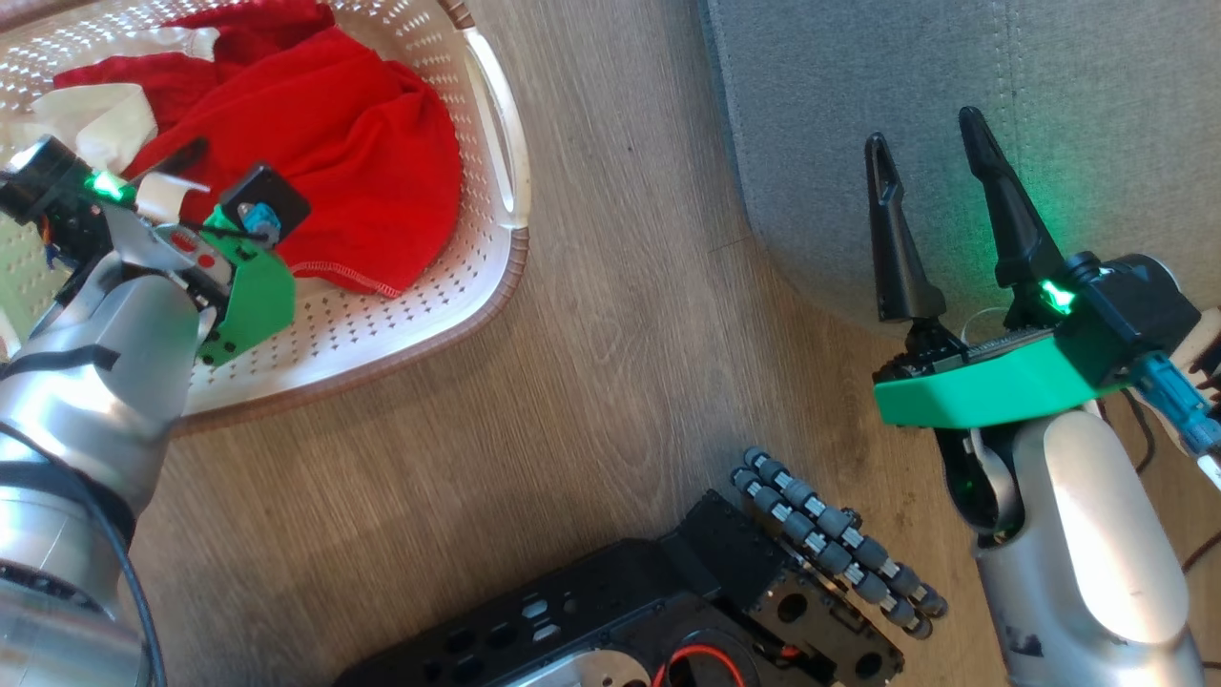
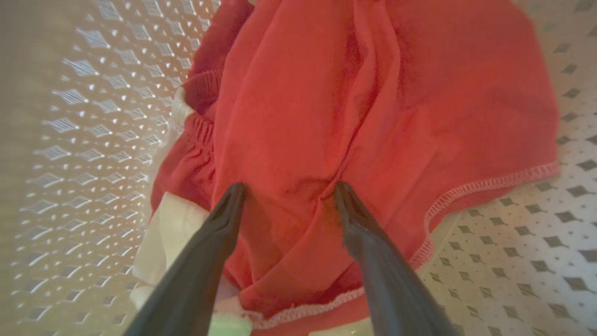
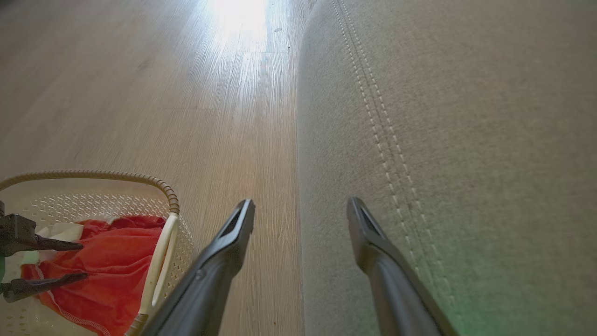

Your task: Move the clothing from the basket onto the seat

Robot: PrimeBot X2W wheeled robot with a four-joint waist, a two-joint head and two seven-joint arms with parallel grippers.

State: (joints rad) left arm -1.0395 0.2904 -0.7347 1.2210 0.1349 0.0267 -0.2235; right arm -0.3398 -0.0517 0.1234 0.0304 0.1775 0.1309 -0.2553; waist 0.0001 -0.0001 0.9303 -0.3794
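Underneath everything, a pale wood floor (image 1: pixel 620 334) runs around the basket (image 1: pixel 506 277) on every side that shows. To the basket's right in the head view, with a strip of bare floor between them, sits the grey seat (image 1: pixel 954 95), its rounded corner and double line of pale stitching plain in the right wrist view. The basket itself is cream-white and perforated, with a brown woven-look rim and a white side handle on the edge nearest the seat. Below the basket in the head view, the robot's dark base (image 1: pixel 668 611) stands on the floor.

All the clothing (image 1: pixel 353 143) lies inside the basket, none of it on the seat: a red garment with a white-stitched hem is heaped on top, and white panels and a gathered red waistband show at the basket's far-left side.

Inside the basket, the left gripper (image 2: pixel 290 186) is spread wide, both fingertips over the top red fabric but not pinching it. Well right of the basket, the right gripper (image 1: pixel 923 129) hangs over the seat's edge, its fingers parted and empty.
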